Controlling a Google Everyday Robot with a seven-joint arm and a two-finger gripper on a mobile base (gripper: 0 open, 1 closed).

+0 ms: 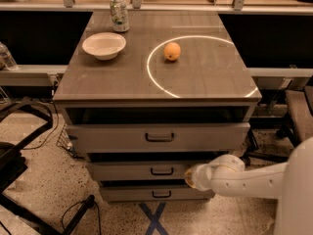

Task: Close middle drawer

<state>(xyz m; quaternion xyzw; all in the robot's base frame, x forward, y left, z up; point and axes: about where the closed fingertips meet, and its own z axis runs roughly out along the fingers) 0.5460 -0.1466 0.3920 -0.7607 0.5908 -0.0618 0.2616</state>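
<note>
The grey cabinet has three drawers. The middle drawer (142, 171) has a low flat front with a small dark bar handle (161, 171); its front stands back from the top drawer's and a little ahead of the lowest drawer's, with a dark gap above it. My gripper (189, 176) is at the end of the white arm coming in from the right. It is against the right part of the middle drawer's front, just right of the handle.
The top drawer (159, 137) is pulled out, with a dark opening above it. The lowest drawer (154, 193) sits below. On the cabinet top are a white bowl (103, 45), a can (119, 14) and an orange (171, 51). A blue X (154, 218) marks the floor. Black cables (78, 214) lie at the left.
</note>
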